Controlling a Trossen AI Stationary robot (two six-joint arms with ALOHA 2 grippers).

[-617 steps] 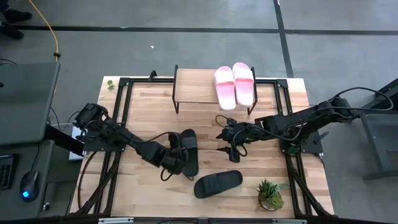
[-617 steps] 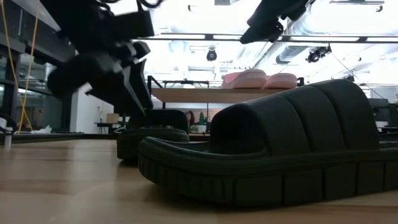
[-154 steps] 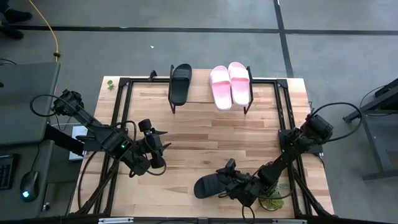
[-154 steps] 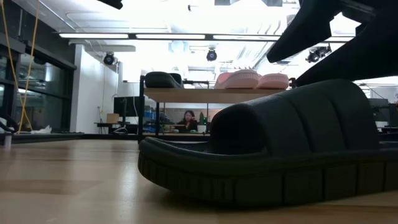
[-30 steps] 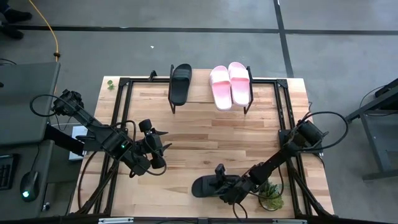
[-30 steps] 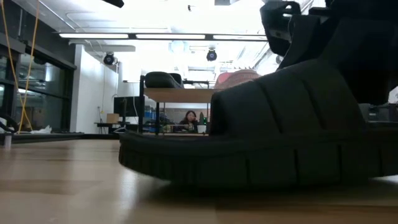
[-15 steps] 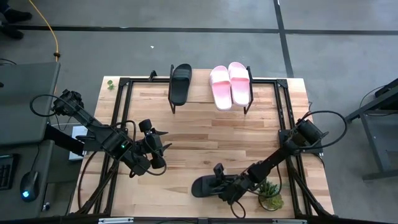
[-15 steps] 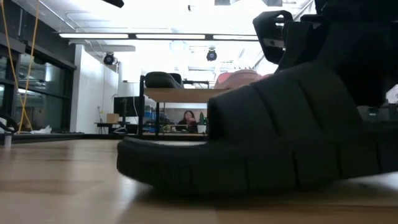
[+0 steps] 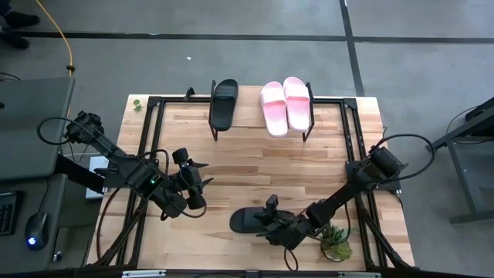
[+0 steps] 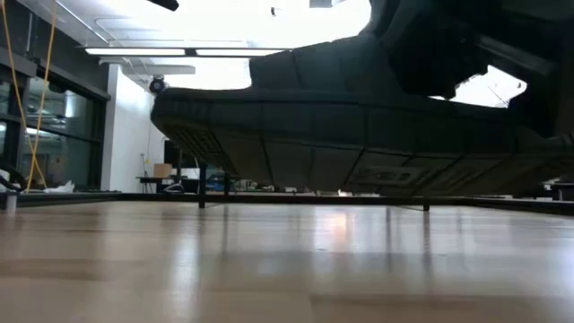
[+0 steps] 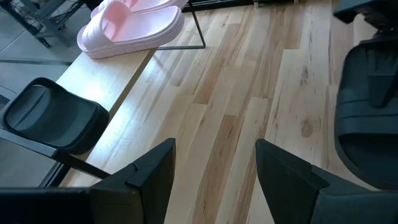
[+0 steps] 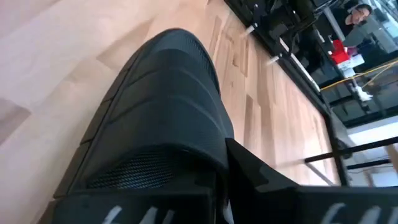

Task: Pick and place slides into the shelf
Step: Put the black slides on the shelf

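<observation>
One black slide (image 9: 225, 103) and two pink slides (image 9: 287, 106) lie sole down on the shelf (image 9: 251, 117) at the table's far edge; the left wrist view shows them too, pink (image 11: 134, 22) and black (image 11: 53, 118). A second black slide (image 9: 248, 222) hangs over the near middle of the table, with my right gripper (image 9: 272, 216) shut on it. In the low view its ribbed sole (image 10: 341, 117) floats above the wood. My left gripper (image 9: 202, 179) waits open at the table's left middle, with nothing between its fingers (image 11: 149, 174). My right gripper holds the black slide by its wide strap (image 12: 186, 134), coming level from the table's right. The gripper's own body hides how the fingers meet the strap. The slide is lifted clear of the table and tilted, its free end toward the table's left.
A small potted plant (image 9: 336, 241) stands at the near right corner, close to my right arm. Black frame rails (image 9: 154, 147) run along the table's left and right sides. Bare shelf board (image 9: 251, 100) shows between the black slide and the pink pair.
My right gripper has risen and gone toward the table's left and a little toward the far edge, still shut on the black slide. The slide, which rested on the table a second ago, now hangs clear of it, with its sole showing in the low view.
</observation>
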